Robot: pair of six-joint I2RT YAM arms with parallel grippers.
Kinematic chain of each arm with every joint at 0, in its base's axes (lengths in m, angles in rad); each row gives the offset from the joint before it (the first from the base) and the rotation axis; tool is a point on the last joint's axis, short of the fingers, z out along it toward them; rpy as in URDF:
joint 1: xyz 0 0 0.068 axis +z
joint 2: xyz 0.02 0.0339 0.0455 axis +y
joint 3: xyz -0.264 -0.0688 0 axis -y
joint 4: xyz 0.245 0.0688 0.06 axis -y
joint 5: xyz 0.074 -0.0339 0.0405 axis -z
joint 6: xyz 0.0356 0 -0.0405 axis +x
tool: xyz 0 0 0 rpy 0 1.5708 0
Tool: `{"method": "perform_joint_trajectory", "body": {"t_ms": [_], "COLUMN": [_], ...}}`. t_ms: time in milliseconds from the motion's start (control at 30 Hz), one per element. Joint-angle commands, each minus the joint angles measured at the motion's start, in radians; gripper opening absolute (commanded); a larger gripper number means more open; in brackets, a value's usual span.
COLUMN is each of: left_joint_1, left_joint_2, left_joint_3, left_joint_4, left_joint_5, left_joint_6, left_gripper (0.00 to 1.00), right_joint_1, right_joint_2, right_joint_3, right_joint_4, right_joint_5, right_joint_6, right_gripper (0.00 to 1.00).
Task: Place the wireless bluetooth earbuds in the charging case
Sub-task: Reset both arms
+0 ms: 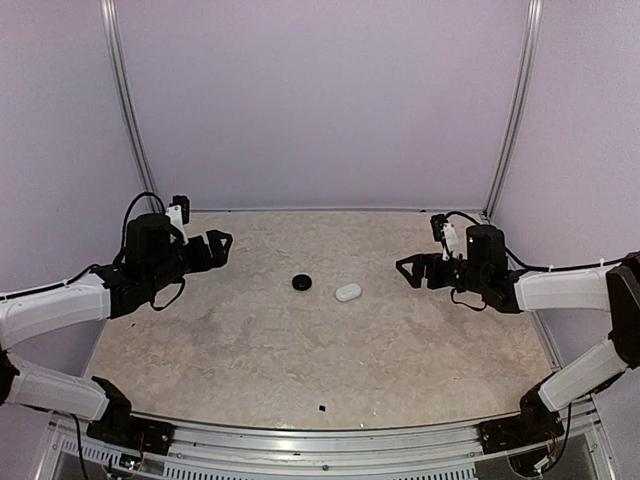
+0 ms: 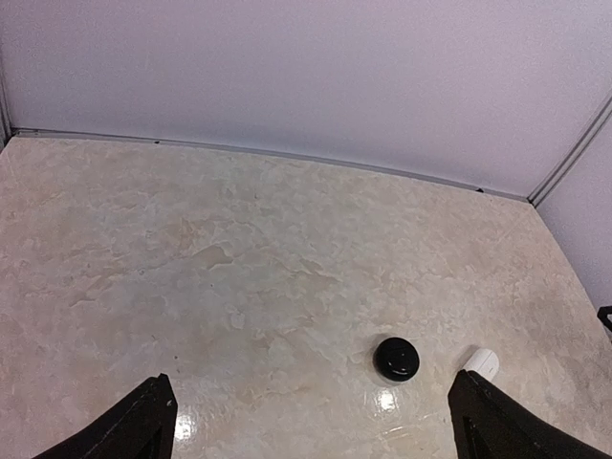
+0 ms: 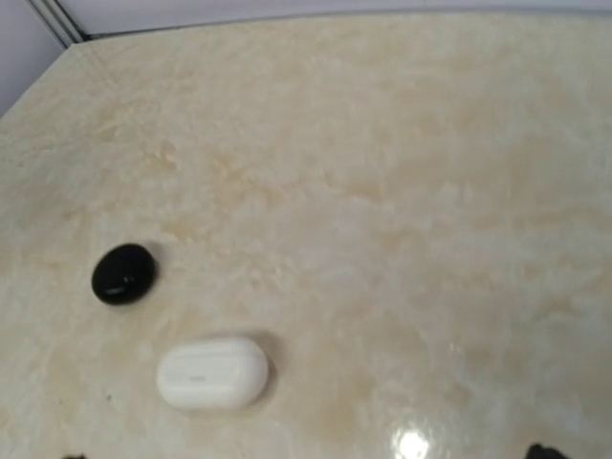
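The charging case (image 1: 348,292), a small white oval pebble, lies with its lid shut on the table near the middle; it also shows as the case (image 3: 212,373) in the right wrist view and, half hidden behind a finger, as the case (image 2: 481,361) in the left wrist view. The earbuds are out of view. My left gripper (image 1: 224,248) hovers open at the left, well away from the case, its jaws wide apart around nothing (image 2: 311,387). My right gripper (image 1: 403,272) stands open just right of the case, only its fingertips (image 3: 540,449) showing at the frame's bottom edge.
A flat black round disc (image 1: 302,283) sits just left of the case, also seen as the disc (image 2: 396,359) and the disc (image 3: 122,273). A tiny black bit (image 1: 322,408) lies near the table's front edge. Pale walls with metal rails (image 1: 512,110) enclose the table.
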Motion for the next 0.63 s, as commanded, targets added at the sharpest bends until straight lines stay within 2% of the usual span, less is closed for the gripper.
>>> {"method": "perform_joint_trajectory", "body": {"t_ms": [0, 267, 600], "left_joint_1": [0.004, 0.004, 0.006], "left_joint_2": [-0.056, -0.073, -0.006], "left_joint_3": [-0.072, -0.156, -0.129], "left_joint_4": [0.123, 0.185, 0.178], "left_joint_5": [-0.040, -0.076, -0.050], "left_joint_6": [-0.028, -0.025, -0.054], "left_gripper": [0.99, 0.99, 0.99], "right_joint_1": [-0.011, -0.011, -0.011], "right_joint_2": [0.021, 0.060, 0.052], "right_joint_3": [-0.056, -0.128, -0.152], "right_joint_4": [0.147, 0.254, 0.286], "right_joint_5": [0.008, 0.022, -0.009], "right_joint_6": [0.047, 0.084, 0.040], "right_gripper": [1.00, 0.99, 1.00]}}
